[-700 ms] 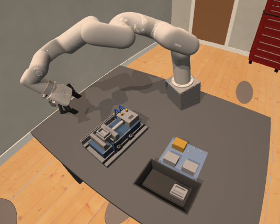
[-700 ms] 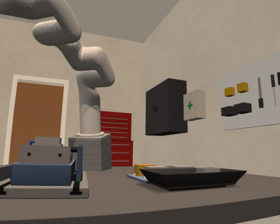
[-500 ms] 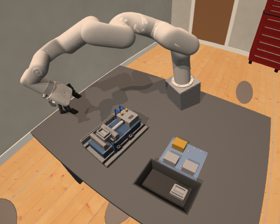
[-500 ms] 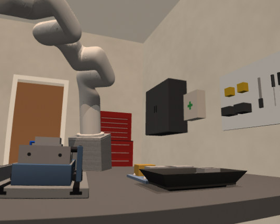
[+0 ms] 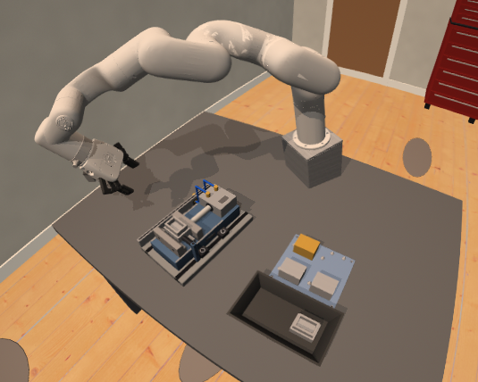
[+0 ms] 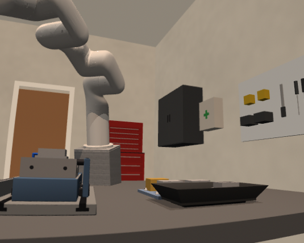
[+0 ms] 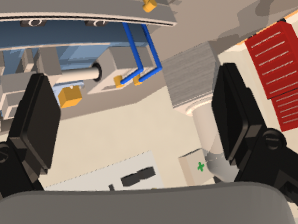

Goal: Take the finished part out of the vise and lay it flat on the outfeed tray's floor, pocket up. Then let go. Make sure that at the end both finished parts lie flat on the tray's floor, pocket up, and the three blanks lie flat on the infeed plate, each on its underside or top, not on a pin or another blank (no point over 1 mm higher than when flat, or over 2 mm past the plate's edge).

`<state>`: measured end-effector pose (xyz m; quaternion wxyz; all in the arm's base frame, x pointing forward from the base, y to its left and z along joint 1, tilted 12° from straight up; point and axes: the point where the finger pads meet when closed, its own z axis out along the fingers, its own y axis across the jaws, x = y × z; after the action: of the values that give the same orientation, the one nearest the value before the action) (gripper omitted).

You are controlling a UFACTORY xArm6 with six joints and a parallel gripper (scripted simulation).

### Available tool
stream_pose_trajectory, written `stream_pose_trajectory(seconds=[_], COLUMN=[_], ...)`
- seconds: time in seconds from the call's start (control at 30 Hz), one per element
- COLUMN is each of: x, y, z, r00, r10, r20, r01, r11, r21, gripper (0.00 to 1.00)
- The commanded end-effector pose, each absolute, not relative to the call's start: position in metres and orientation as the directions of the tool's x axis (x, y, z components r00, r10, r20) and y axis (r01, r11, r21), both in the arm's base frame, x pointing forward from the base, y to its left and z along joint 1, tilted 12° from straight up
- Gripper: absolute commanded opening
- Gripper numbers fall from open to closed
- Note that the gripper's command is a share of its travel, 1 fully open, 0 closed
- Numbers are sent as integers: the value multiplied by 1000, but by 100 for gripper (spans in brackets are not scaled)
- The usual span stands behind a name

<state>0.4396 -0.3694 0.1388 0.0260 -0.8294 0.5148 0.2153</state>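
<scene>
The blue vise (image 5: 194, 228) stands mid-table on a grey base. A grey block (image 5: 177, 224) sits between its jaws; in the exterior view it stands up above the jaw (image 6: 51, 153). The dark outfeed tray (image 5: 288, 317) is at the front right, and a light grey part with a pocket facing up (image 5: 305, 327) lies flat on its floor. My gripper (image 5: 122, 174) is open and empty. It hangs over the table's far-left edge, well apart from the vise. In the wrist view the fingers stand wide with nothing between them, and the vise (image 7: 80, 63) shows beyond them.
A light blue fixture plate (image 5: 314, 269) behind the tray carries two grey blocks and an orange block (image 5: 306, 246). The arm's grey pedestal (image 5: 313, 158) stands at the table's back. A grey wall runs close to the table's left edge.
</scene>
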Motion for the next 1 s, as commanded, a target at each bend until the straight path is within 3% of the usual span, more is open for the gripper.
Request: stream_pose_trajectory(seconds=[0.0,0.4,0.97], x=[445,478,492], y=[-367,-330,-235], z=[142,148,154], r00=[368,250,-13], r10=[-858,-954,-998], r20=[-359,-167,62], r01=[-874,-944,-999], r11=[-451,-279,11], r21=[182,177,-31], gripper=[100,100,100])
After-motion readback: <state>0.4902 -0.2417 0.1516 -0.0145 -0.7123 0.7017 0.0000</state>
